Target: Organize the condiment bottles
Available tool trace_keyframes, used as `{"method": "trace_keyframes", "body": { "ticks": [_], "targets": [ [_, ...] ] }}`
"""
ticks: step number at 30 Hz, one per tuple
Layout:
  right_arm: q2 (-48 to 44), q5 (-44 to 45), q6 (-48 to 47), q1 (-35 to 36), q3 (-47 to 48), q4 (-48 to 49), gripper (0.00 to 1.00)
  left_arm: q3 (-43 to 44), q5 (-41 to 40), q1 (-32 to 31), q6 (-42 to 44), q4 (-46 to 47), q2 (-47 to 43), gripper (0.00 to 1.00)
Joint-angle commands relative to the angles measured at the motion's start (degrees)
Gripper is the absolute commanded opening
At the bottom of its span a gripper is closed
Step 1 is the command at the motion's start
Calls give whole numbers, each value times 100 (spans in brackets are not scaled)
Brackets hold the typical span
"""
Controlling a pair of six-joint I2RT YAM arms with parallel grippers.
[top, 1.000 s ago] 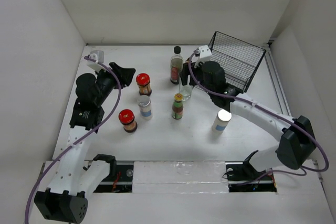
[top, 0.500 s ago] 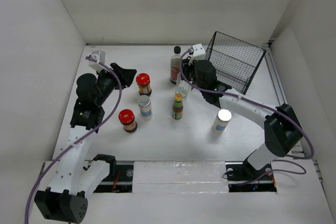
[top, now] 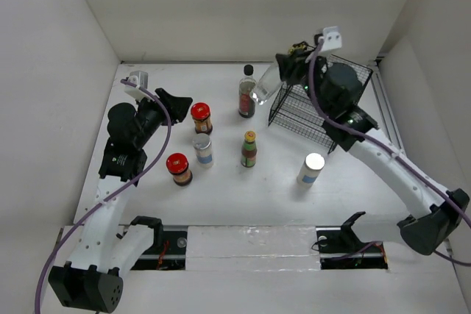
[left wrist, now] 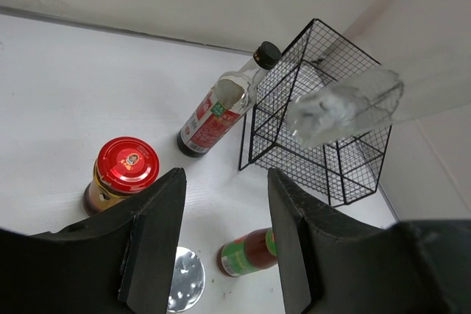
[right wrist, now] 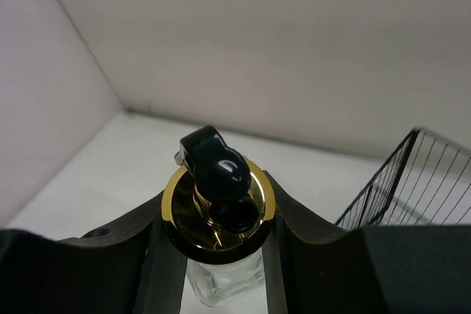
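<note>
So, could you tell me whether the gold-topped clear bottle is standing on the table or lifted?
Lifted and tilted: the right fingers clamp the bottle by its gold top, beside the basket.

Soft, even white light is flooding the enclosure from above, washing the counter (top: 221,204) pale and leaving only short, faint shadows beside the bottles. A white jar (top: 312,168) is glaring at its silver cap right of the counter's middle. The clear bottle (left wrist: 344,106) is smearing with blur in the left wrist view. Fingers (right wrist: 110,262) of the right end effector (right wrist: 218,212) are looming dark and soft.
</note>
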Motion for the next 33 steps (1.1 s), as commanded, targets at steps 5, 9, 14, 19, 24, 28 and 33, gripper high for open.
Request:
{"method": "trace_keyframes", "body": {
  "ticks": [5,9,14,19,24,28,33],
  "targets": [
    [109,-145,-145,-901,1577,819,8,5,109,-8,-50,320,-76,44],
    [628,-92,-145,-1385,2272,819,7,5,109,-8,-50,320,-129,44],
    [1331,49,-145,-1798,2898,758,6,5,109,-8,-50,320,-129,44],
    [1604,180,-145,-2071,3110,696,5,5,109,-8,-50,320,-129,44],
    [1666,294,-93,-2203,3049,696,5,5,109,-8,-50,320,-76,44],
    [1666,487,-92,-2256,2995,696,3,5,109,-8,-50,320,-76,44],
    [1666,839,-92,-2256,2715,696,2,5,161,-8,-50,320,-23,44]
  ]
}}
